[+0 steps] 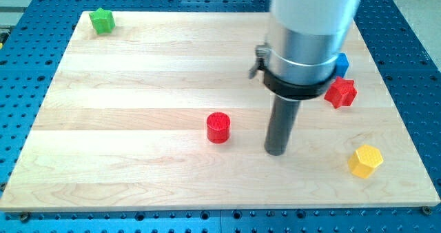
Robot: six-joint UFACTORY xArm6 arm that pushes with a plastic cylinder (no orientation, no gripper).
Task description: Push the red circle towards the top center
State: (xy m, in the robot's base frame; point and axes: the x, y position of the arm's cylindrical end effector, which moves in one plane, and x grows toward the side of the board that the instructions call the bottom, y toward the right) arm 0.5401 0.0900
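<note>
The red circle [218,127] is a short red cylinder lying on the wooden board [138,88], a little below the board's middle. My tip [276,151] is the lower end of the dark rod. It rests on the board to the right of the red circle and slightly lower in the view, a clear gap apart, not touching it. The arm's large grey body covers the view's top right above the rod.
A green star block [103,20] lies at the board's top left corner. A red star block [340,92] lies at the right, with a blue block [342,63] just above it, partly hidden by the arm. A yellow hexagon block [365,160] lies at the lower right.
</note>
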